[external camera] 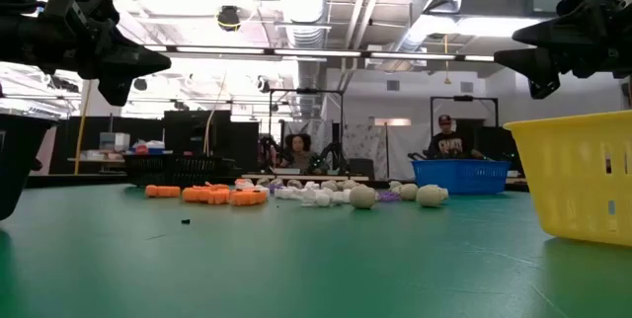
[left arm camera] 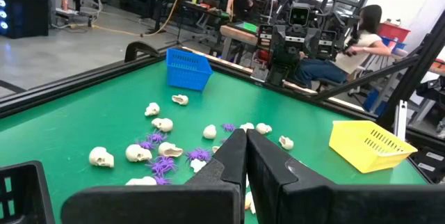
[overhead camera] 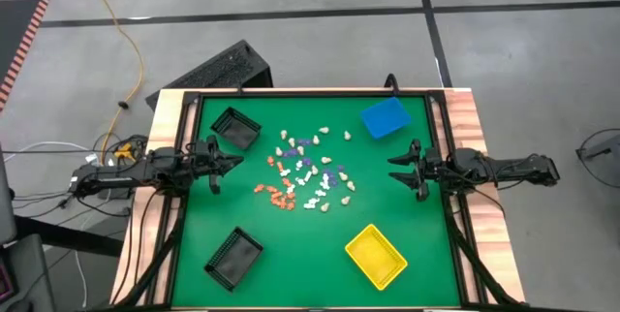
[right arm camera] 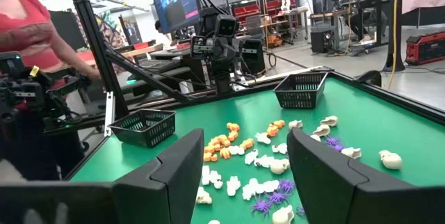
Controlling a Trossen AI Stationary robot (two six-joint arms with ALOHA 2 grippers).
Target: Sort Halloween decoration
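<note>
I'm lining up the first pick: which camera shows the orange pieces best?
The high view: the orange pieces sit as one clear cluster at the pile's edge nearer the left arm. The right wrist view shows them beyond the open right gripper. The low view flattens them into a row. The left wrist view misses them.

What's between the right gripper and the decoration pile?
Nothing visible. The right gripper hangs open above bare green mat at the table's right side, and the Halloween decorations lie loose in the middle. The blue bin and yellow bin sit off that line.
</note>
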